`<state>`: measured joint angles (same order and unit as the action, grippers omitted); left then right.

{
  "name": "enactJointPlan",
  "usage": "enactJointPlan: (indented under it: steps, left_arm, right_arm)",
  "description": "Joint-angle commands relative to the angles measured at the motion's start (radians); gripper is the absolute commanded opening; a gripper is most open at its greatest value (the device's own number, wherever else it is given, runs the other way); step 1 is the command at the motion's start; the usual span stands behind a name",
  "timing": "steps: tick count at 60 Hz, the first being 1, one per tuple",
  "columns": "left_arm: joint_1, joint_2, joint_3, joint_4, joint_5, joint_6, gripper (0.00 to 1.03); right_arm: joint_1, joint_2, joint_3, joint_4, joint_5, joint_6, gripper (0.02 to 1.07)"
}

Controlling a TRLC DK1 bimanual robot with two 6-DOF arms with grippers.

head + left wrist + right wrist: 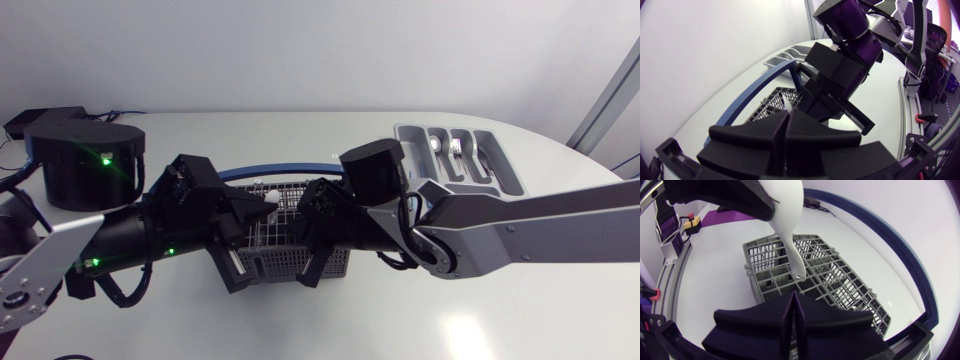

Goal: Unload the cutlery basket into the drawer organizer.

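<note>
The white spoon point(790, 230) is smooth and glossy, tapering down toward the grey grid basket point(840, 285). The left end effector point(786, 116) grips it. The right end effector point(792, 301) is closed, empty.

Both arms point(480, 225) tight over basket point(275, 262)

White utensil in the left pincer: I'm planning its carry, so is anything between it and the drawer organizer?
Yes. The right arm reaches across over the cutlery basket, its pincer just beside the white utensil, so it lies on the straight path to the drawer organizer.
</note>
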<state>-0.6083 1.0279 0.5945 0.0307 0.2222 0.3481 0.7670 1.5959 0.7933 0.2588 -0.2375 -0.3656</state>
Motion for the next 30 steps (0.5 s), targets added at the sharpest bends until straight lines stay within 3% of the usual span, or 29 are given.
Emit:
enactJointPlan:
  steps: [1, 30]
  left_arm:
    - [-0.007, 0.018, 0.031, 0.008, 0.003, -0.018, 0.12]
    - [-0.024, 0.000, 0.037, 0.035, -0.061, -0.084, 0.12]
  right_arm:
    - [0.011, 0.032, 0.011, -0.012, 0.004, 0.027, 0.08]
    - [0.008, 0.058, 0.014, -0.009, 0.015, 0.025, 0.08]
